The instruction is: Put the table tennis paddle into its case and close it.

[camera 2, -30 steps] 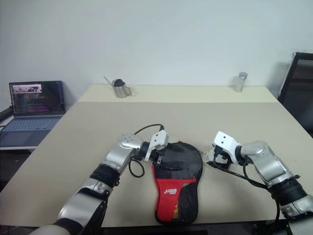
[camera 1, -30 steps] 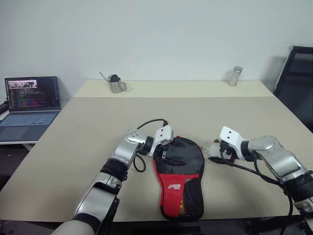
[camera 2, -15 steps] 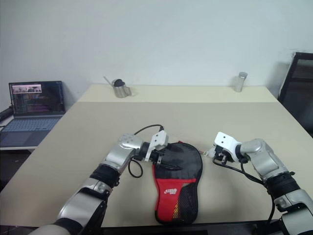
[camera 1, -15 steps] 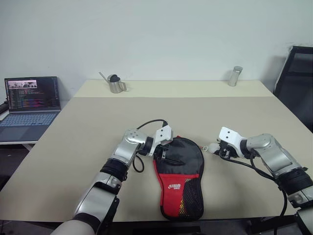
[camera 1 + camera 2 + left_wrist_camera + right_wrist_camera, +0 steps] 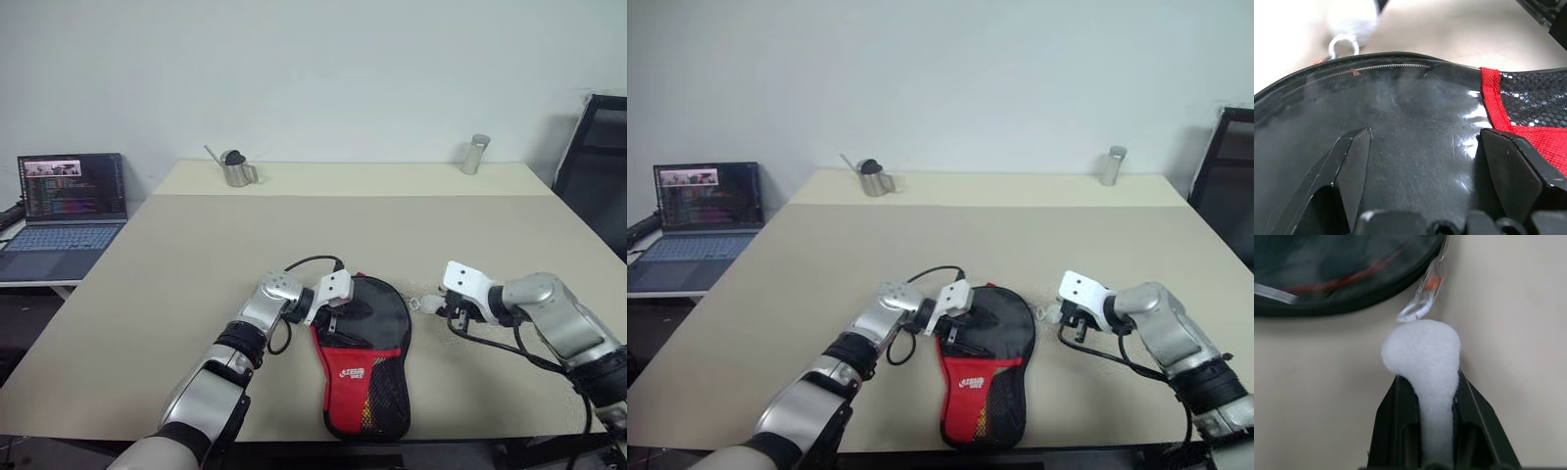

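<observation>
While the case [image 5: 363,357] lies flat near the table's [image 5: 196,245] front edge, the left gripper [image 5: 1425,161] rests with fingers spread wide on its black top. Beside it, the right gripper [image 5: 1432,401] pinches the white charm [image 5: 1422,355].

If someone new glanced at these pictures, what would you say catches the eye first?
The red and black case lies flat near the table's front edge, between the two arms. The left gripper hangs open over the case's round black end, while the right gripper is shut on the white fluffy ball charm clipped to the case's rim. Farther off, an open laptop glows at the table's left.
</observation>
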Robot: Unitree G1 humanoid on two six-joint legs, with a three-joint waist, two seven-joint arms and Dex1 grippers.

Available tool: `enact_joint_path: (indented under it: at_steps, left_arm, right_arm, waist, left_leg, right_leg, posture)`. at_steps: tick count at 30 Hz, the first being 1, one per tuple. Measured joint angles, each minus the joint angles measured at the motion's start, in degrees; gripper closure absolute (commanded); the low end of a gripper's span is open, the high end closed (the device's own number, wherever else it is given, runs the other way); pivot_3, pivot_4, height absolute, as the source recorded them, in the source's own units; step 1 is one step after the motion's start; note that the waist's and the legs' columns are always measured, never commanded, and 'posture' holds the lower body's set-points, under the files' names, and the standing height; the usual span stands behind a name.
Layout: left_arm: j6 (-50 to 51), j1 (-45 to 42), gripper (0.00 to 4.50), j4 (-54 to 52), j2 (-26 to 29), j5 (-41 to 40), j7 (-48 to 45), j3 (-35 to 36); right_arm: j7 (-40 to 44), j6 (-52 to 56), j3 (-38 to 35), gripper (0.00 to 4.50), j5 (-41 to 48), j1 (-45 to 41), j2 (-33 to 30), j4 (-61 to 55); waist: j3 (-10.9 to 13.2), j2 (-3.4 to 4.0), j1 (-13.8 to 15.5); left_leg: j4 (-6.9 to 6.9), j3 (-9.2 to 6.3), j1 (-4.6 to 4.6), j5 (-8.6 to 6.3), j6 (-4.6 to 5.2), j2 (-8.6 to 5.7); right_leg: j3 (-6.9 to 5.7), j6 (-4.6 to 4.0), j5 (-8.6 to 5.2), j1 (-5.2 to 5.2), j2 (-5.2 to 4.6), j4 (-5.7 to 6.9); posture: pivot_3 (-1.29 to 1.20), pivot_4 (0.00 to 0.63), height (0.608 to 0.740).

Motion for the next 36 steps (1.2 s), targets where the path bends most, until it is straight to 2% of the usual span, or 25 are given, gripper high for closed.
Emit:
enact_joint_path:
  at_steps: [9,15,24,27,31,36]
  left_arm:
    - [0.2,-0.3,0.60,1.9,-0.8,0.0,-0.1,0.1]
    - [0.0,-1.2,0.60,4.3,-1.5,0.6,-0.1,-0.1]
    - [-1.1,-2.4,0.60,6.6,-3.3,1.3,-0.1,-0.4]
    - [-1.4,-2.6,0.60,7.3,-3.7,1.3,-0.1,-0.4]
    - [-1.4,-2.6,0.60,7.5,-3.7,1.4,0.1,-0.4]
    - [-1.4,-2.4,0.60,8.0,-3.7,1.6,0.7,-0.4]
  right_arm:
    - [3.1,5.5,-5.7,4.24,2.8,11.7,-9.4,-18.3]
    - [4.4,7.6,-11.1,4.24,5.1,24.9,-16.1,-32.3]
    - [3.8,8.6,-18.5,4.24,6.0,45.2,-18.5,-50.1]
    - [2.7,8.8,-17.9,4.25,5.3,49.6,-19.0,-53.1]
    - [1.7,7.1,-13.5,4.26,2.2,56.1,-21.1,-54.4]
    - [1.1,4.3,-11.9,4.26,2.3,56.4,-21.2,-55.1]
  waist:
    - [-0.4,0.28,0.2]
    - [-0.5,0.47,0.5]
    - [-0.7,0.41,1.3]
    - [-0.7,0.32,1.5]
    - [-0.8,0.26,1.4]
    - [-0.8,0.18,1.4]
  left_leg:
    - [0.00,-0.12,0.03,0.00,0.00,0.00]
    - [-0.10,-0.48,0.43,-0.02,0.00,0.04]
    - [-0.11,-0.62,0.44,-0.07,-0.09,0.01]
    - [-0.11,-0.72,0.47,-0.11,-0.14,0.01]
    - [-0.11,-0.72,0.52,-0.12,-0.15,0.01]
    - [-0.17,-0.81,0.95,-0.13,-0.16,0.07]
  right_leg:
    - [-0.15,0.02,-0.02,0.14,0.02,-0.10]
    - [-0.54,0.30,-0.18,1.00,0.04,-0.85]
    - [-0.65,0.33,-0.20,1.20,0.03,-1.11]
    - [-0.73,0.33,-0.20,1.35,0.03,-1.28]
    - [-0.73,0.34,-0.20,1.42,0.02,-1.32]
    - [-0.84,0.35,-0.20,1.95,0.03,-1.67]
  posture:
    - [0.00,0.150,0.740]
    - [0.00,0.150,0.740]
    - [0.00,0.150,0.740]
    - [0.00,0.150,0.740]
    - [0.00,0.150,0.740]
    - [0.00,0.150,0.740]
